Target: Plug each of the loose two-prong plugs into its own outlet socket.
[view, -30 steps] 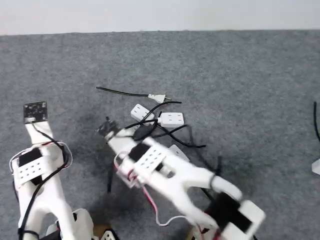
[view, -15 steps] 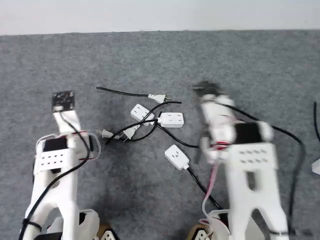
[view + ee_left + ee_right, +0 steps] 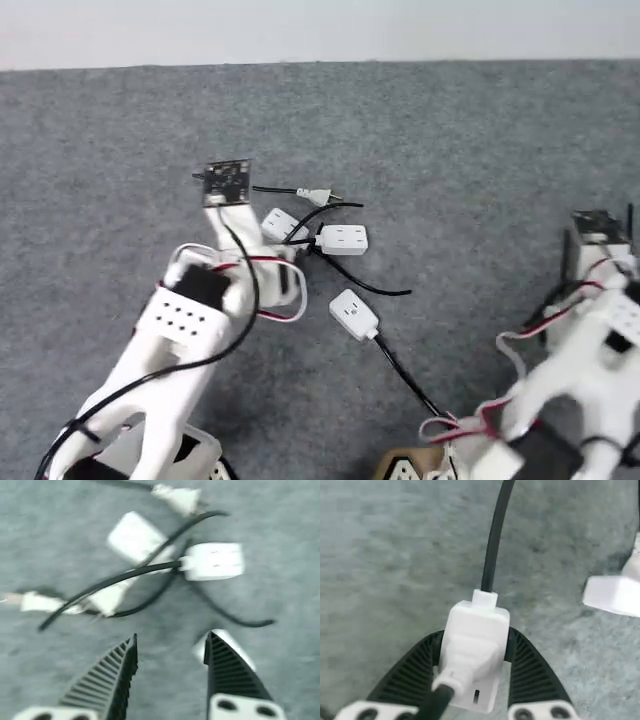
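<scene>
Right end effector (image 3: pixel 476 634) clamps white socket (image 3: pixel 477 622) between fingers.

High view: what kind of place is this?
Probably a robot practice bench: two white arms stand over a grey mat, with loose plugs and sockets laid out.

Table cover (image 3: pixel 480 150) reads as rough, matt grey felt; outlet sockets (image 3: pixel 343 239) smooth, faintly glossy white plastic; cords (image 3: pixel 150 569) black rubber; left gripper (image 3: pixel 172 636) pads (image 3: pixel 227 675) ribbed matt plastic.

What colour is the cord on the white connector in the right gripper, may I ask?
The cord on the white connector is black; best in the right wrist view.
</scene>
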